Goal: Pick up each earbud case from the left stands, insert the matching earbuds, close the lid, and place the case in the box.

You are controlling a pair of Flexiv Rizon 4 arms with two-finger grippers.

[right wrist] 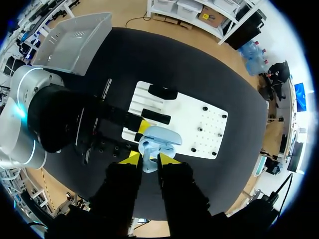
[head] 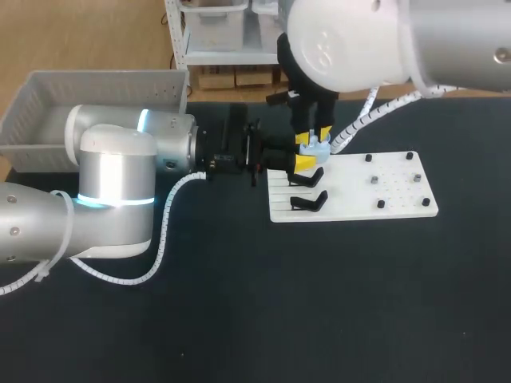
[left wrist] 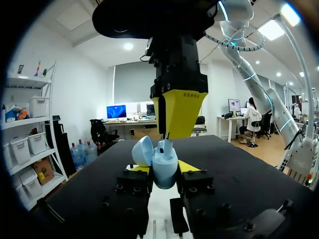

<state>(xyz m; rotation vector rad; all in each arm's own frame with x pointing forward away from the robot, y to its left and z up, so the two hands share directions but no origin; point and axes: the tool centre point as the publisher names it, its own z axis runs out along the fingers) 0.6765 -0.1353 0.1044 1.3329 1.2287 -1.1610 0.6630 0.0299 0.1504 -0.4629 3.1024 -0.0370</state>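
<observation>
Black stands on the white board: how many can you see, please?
3 black stands, all at the white board's left: one by the back edge, one beside the left fingers, one nearer the front edge. More may be hidden.

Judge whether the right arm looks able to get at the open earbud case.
Probably yes: the left arm holds the light blue earbud case in its jaws, lid swung aside, and the right arm's fingers are already at its open top.

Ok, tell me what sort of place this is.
Probably a robotics lab or test bench: the left arm and right arm meet at an earbud case over a black table, with a white board of stands and pegs and a grey box.
</observation>
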